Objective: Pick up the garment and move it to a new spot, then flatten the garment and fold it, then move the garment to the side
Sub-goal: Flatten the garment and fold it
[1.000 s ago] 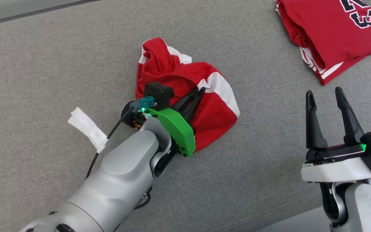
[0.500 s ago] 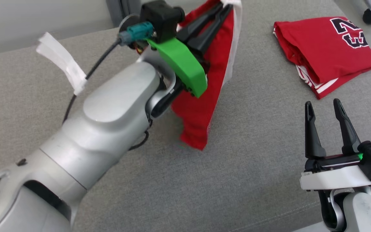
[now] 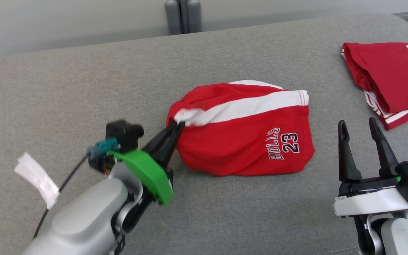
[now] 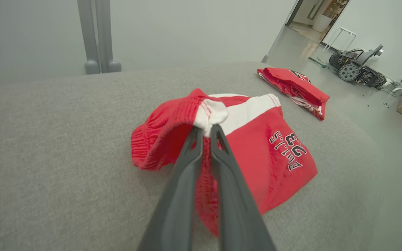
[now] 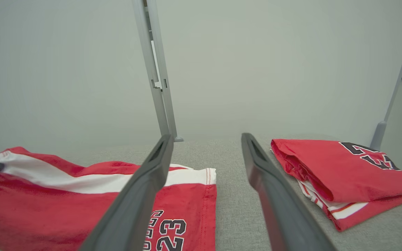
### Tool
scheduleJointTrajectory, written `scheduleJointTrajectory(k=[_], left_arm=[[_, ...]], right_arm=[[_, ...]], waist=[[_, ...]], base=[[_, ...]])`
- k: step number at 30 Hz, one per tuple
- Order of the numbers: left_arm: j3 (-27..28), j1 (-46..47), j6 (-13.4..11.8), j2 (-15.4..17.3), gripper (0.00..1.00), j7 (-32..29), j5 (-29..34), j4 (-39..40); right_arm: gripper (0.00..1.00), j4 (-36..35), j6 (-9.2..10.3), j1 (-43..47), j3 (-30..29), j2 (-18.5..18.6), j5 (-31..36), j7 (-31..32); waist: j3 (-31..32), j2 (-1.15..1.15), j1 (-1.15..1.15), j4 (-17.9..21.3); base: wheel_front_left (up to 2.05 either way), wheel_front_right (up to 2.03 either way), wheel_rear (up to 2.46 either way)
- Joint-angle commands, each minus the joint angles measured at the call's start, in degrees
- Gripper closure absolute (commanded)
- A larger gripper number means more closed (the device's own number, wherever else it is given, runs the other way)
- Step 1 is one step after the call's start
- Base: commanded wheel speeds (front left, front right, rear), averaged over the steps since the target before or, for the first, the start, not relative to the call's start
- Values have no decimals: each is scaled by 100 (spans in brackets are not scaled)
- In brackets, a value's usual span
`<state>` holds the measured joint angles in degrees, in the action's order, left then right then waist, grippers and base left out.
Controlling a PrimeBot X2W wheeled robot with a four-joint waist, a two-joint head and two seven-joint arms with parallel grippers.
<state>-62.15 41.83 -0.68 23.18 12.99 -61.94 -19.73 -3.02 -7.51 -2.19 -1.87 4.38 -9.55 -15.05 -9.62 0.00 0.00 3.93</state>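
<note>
Surface (image 3: 83, 88) grey fabric, bearing garment (image 3: 243, 148); pale wall (image 4: 187, 31), posts (image 3: 182, 16) behind.

A second ago the garment (image 3: 246, 141) was a crumpled heap under the left hand (image 3: 176, 126), then dangled from it in the air. Now it lies spread on the grey fabric surface (image 3: 83, 88), stretching from the fingertips toward the right hand (image 3: 357, 122), "BULLS 23" print up.

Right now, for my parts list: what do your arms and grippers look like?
Both grippers have two long, dark fingers. The left gripper has a silver forearm with a green curved bracket, black camera block, teal connector, black cable and white tape tag. The right gripper has a white wrist plate.
</note>
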Motion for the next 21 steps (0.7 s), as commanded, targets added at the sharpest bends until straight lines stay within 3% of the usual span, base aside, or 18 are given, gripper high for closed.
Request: scheduleJointTrajectory(k=[1, 6, 10, 11, 12, 13, 21], left_arm=[[-21, -257, -63, 88, 100, 53, -77, 98], [-126, -1063, -264, 236, 100, 165, 49, 286], [-212, -1337, -381, 72, 100, 202, 314, 297], [-192, -1389, -374, 25, 60, 206, 320, 309], [-178, -1427, -353, 4, 8, 214, 372, 323], [-161, -1449, -328, -5, 0, 221, 413, 346], [409, -1949, -43, -19, 0, 219, 302, 593]], right_arm=[[0, 66, 4, 19, 46, 68, -43, -14], [0, 165, 4, -181, 28, 324, -75, -14], [0, 171, 5, -207, 7, 444, -34, -14], [0, 170, 5, -208, 12, 459, -33, -14], [0, 169, 5, -203, 22, 471, -27, -14], [0, 168, 5, -195, 36, 477, -25, -14], [0, 161, 5, -23, 113, 480, -22, -13]], waist=[[-163, 0, 0, -284], [-270, 0, 0, -622], [-291, 0, 0, -832], [-291, 0, 0, -860], [-288, 0, 0, -887], [-284, 0, 0, -900], [-213, 0, 0, -887]], base=[[0, 0, 0], [0, 0, 0], [0, 0, 0], [0, 0, 0], [0, 0, 0], [0, 0, 0], [0, 0, 0]])
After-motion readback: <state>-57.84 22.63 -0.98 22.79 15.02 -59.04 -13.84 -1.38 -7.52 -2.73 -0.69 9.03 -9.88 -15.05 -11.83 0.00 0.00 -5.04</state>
